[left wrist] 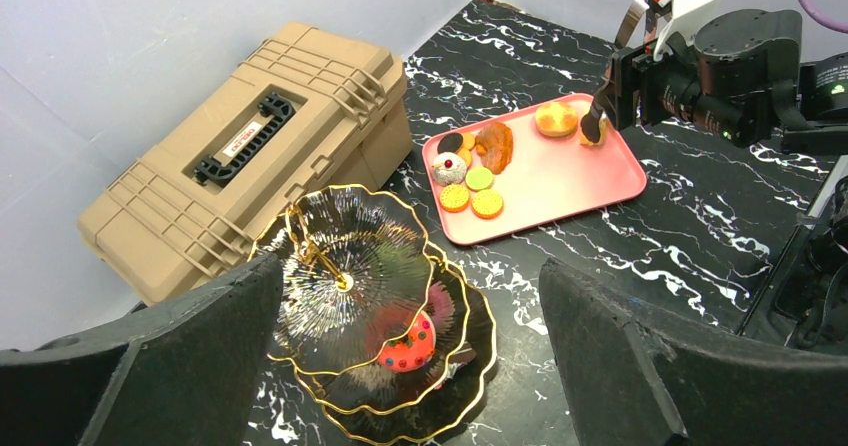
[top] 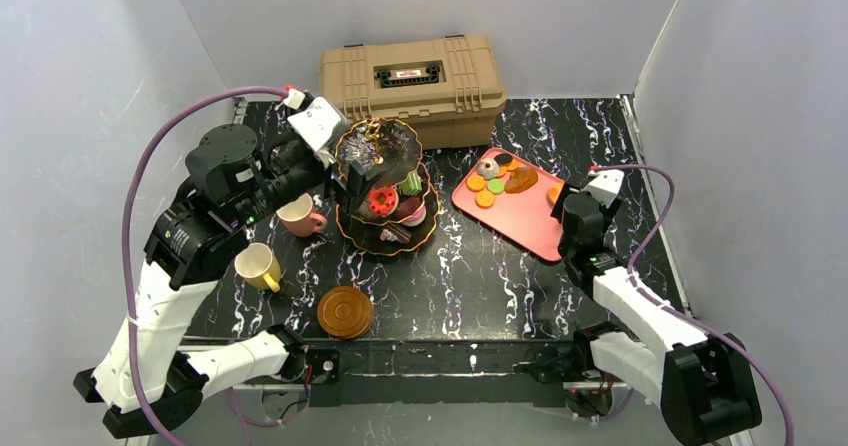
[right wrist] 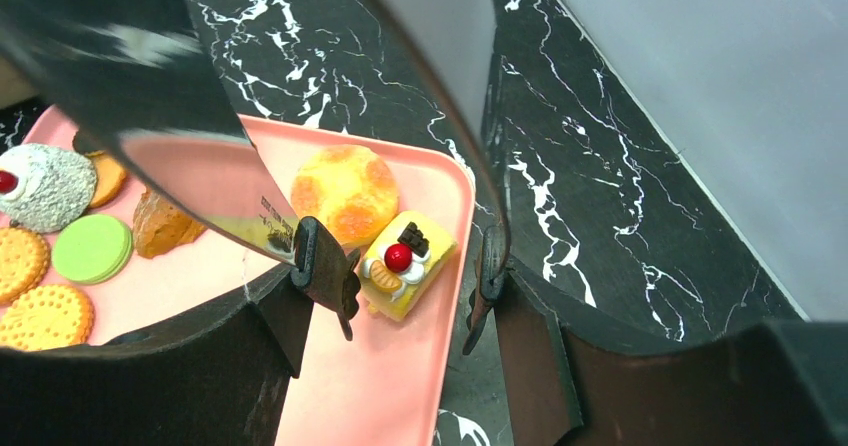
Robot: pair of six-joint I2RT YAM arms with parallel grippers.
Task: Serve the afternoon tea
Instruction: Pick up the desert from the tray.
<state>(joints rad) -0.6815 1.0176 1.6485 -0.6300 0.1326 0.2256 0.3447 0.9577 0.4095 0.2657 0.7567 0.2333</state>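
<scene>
The right fingers (right wrist: 325, 271) stand part open, one on each side of a small yellow cake (right wrist: 400, 266) topped with a cherry. One tip is at or nearly at the cake's side. The other shows a clear gap, so nothing is gripped yet. The cake lies flat near a corner of the pink tray (right wrist: 340, 386), and coming down over it this way lets the fingers close across its narrow width. That looks like the next move, and a soft squeeze would suit so small a piece. At 11 o'clock from the cake, close beside it, lies a round orange bun (right wrist: 345, 191). Further along the tray at 9 o'clock are a green macaron (right wrist: 92, 248) and some biscuits (right wrist: 45, 316).

The left fingers (left wrist: 640, 366) are spread as wide as they go and hold nothing. They hover well above the three-tier stand (left wrist: 350, 256), likely ready to steady it or simply waiting. A red ring pastry (left wrist: 405, 346) and a few others already sit on its lower tiers, while the top tier looks bare.

On the bench (top: 470, 286), the tray lies at 3 o'clock from the stand and the tan toolbox (top: 412, 84) at 12 o'clock. The pink cup (top: 298, 214) is at 9 o'clock, the yellow cup (top: 257, 264) at 8 o'clock and a brown saucer (top: 345, 311) at 6 o'clock. Neither cup is on a saucer, so serving seems about midway.
</scene>
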